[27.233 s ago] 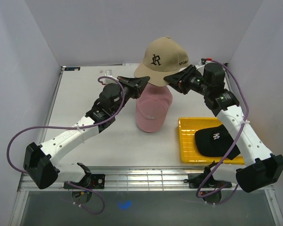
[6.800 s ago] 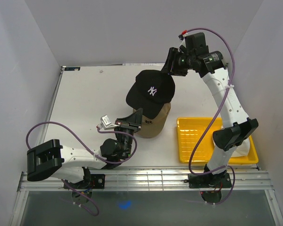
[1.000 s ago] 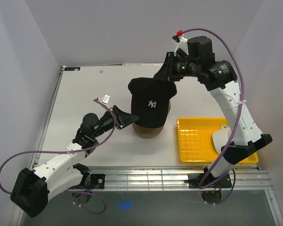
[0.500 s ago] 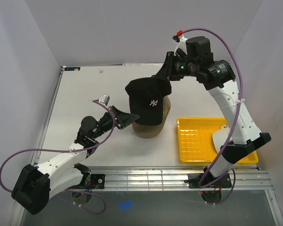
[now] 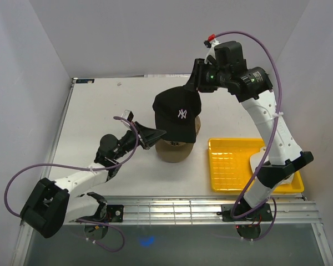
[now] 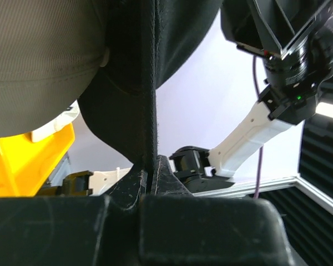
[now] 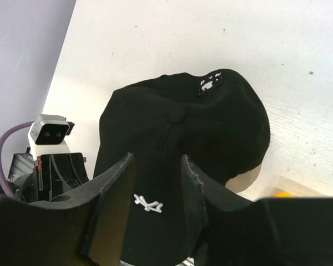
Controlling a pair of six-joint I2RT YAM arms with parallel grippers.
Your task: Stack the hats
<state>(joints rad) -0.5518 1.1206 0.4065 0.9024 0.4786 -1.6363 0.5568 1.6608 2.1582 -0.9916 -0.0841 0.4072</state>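
Black cap (image 5: 178, 114) perches askew on the tan cap (image 5: 175, 152) at centre frame, left gripper (image 5: 160, 134) clamped on its brim, right gripper (image 5: 192, 93) parted, seemingly clear of the crown, so any brim tug could drag it off.

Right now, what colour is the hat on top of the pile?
The top hat is black with a small white logo, clearest in the top external view.

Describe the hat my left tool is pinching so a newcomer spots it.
Left of the yellow tray stands a stack of caps. It's the top one, the black cap with a white logo, over the tan cap.
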